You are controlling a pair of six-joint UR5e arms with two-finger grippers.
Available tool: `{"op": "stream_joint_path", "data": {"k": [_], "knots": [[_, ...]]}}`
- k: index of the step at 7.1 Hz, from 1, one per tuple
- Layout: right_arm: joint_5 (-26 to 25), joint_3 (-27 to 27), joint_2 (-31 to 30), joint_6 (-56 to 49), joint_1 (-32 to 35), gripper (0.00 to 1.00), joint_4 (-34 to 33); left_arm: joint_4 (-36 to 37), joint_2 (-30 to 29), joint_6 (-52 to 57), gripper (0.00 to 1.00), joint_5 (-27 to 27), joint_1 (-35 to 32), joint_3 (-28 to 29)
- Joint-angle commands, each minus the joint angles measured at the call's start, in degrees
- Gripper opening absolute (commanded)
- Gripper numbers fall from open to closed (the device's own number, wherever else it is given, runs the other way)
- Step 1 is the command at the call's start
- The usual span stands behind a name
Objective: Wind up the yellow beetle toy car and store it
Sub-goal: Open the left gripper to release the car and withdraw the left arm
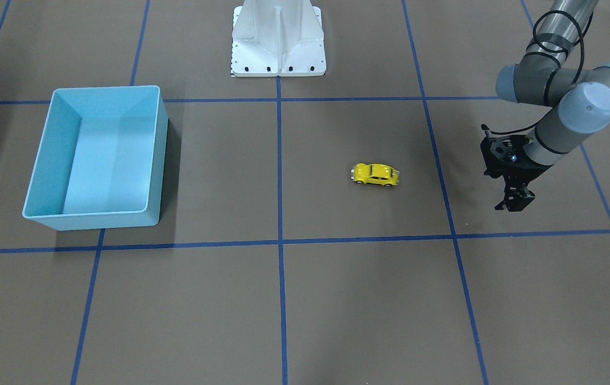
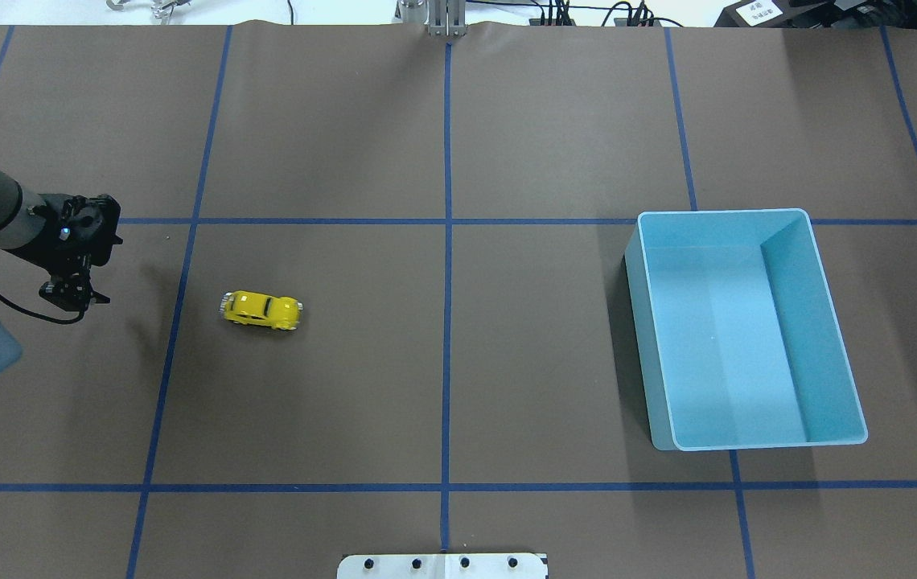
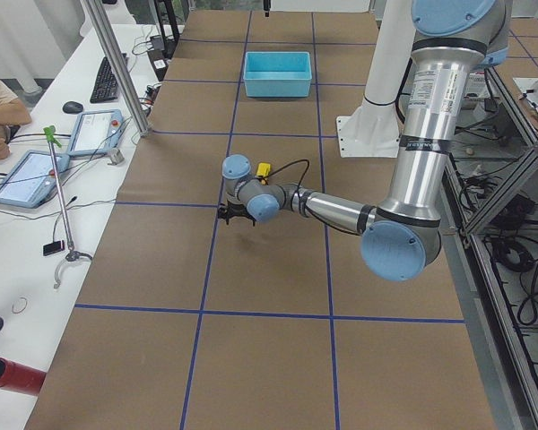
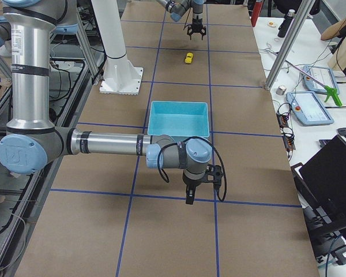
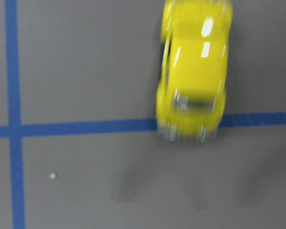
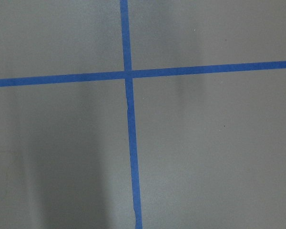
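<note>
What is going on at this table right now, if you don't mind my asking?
The yellow beetle toy car sits on its wheels on the table, with nothing touching it. The left gripper hovers open just beside it, holding nothing. The light blue bin, on the far side of the table from the car, is empty. The right gripper hangs near the bin, well away from the car.

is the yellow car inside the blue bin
No, the yellow beetle toy car sits on the table, apart from the light blue bin.
</note>
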Motion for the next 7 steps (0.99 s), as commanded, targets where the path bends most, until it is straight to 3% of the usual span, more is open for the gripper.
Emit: {"op": "stream_joint_path", "data": {"k": [1,3,6,7], "knots": [[0.2,0.4,-0.1,-0.2,0.0,1.0,0.0,5.6,-0.2,-2.0,1.0,-0.7,-5.1,-0.3],[0.3,0.6,0.2,-0.2,0.0,1.0,0.0,10.8,0.1,-16.9,1.0,-8.1,-11.4,-0.5],[0.4,1.9,5.3,0.2,-0.1,1.0,-0.8,10.9,0.9,-29.2,1.0,-8.4,-15.7,0.0],[0.2,5.6,5.4,0.5,-0.9,1.0,-1.5,10.9,0.9,-30.6,1.0,-8.2,-17.3,0.1]]}}
